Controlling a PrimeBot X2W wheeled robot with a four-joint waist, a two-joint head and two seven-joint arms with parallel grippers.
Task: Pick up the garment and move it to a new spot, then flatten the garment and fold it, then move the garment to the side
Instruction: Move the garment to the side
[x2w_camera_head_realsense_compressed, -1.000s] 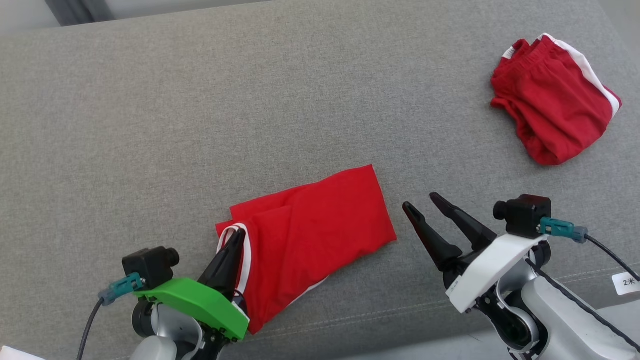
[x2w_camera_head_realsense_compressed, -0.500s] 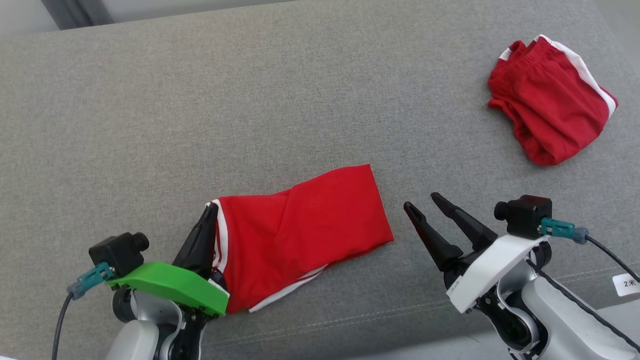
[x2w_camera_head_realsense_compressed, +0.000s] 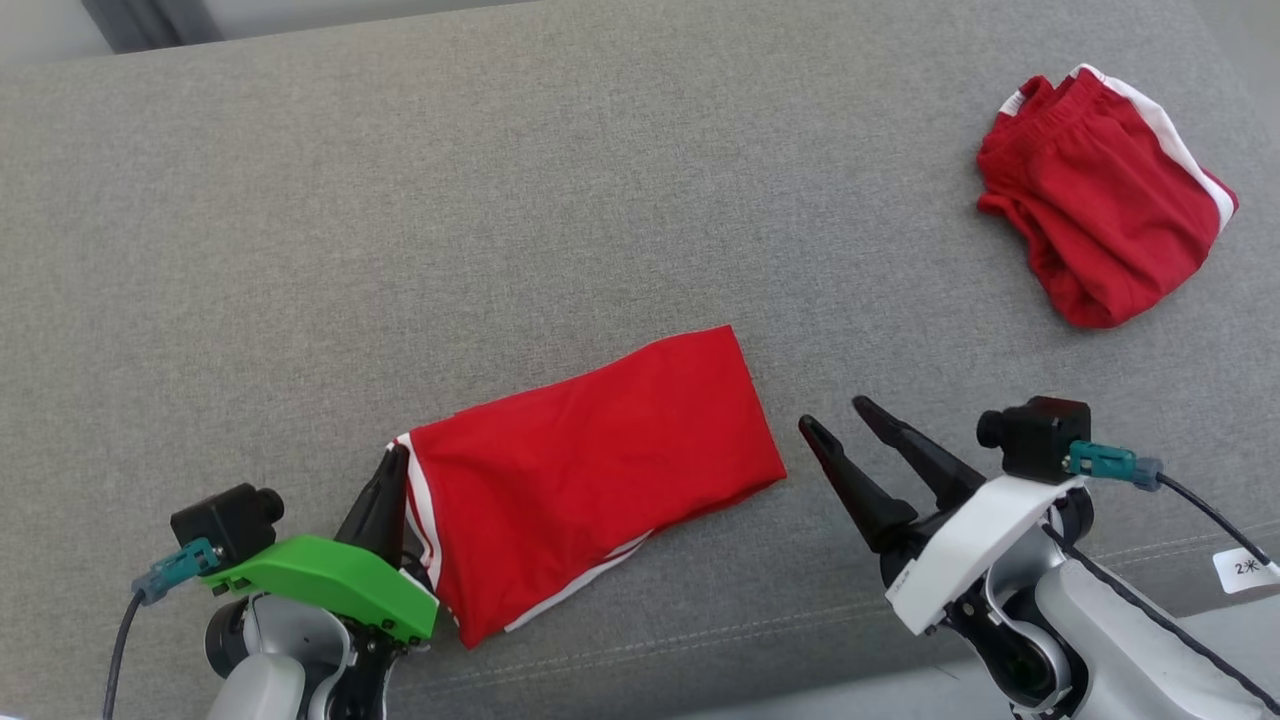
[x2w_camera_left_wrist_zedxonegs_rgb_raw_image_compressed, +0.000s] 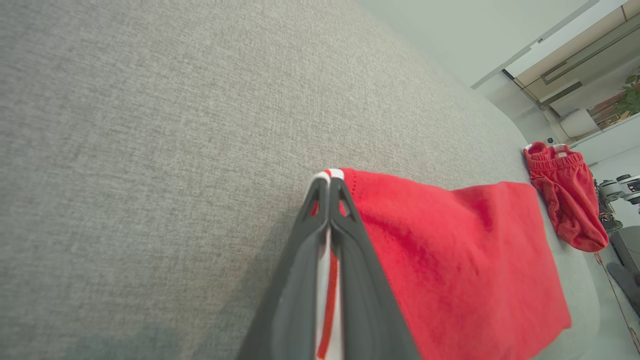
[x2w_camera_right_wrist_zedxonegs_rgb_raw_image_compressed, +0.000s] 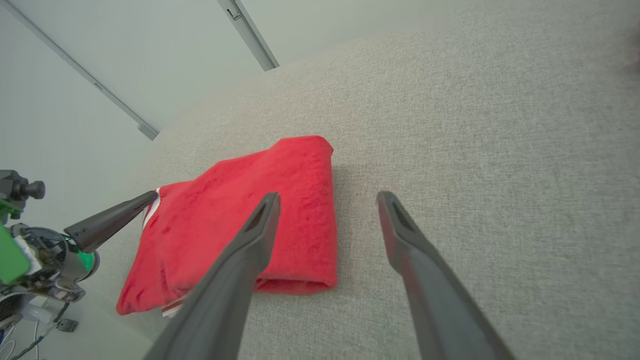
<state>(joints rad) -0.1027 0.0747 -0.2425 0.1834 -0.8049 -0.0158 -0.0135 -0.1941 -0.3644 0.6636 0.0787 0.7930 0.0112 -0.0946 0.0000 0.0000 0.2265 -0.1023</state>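
Though edge hidden — garment (x2w_camera_head_realsense_compressed: 590, 470), left tool (x2w_camera_head_realsense_compressed: 393, 462)

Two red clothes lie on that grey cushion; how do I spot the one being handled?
On the wide grey cushion, look near the front edge. The folded red garment lies there, its white-striped end pinched in the green-wristed left hand. Unlike the crumpled red bundle at the far right, it lies flat and smooth.

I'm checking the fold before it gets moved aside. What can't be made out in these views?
- Head view: layers under the folded garment, hidden by its top layer.
- Left wrist view: how deep the left gripper bites its edge, hidden by the fingers.
- Head view: white label, cut off by the right edge.
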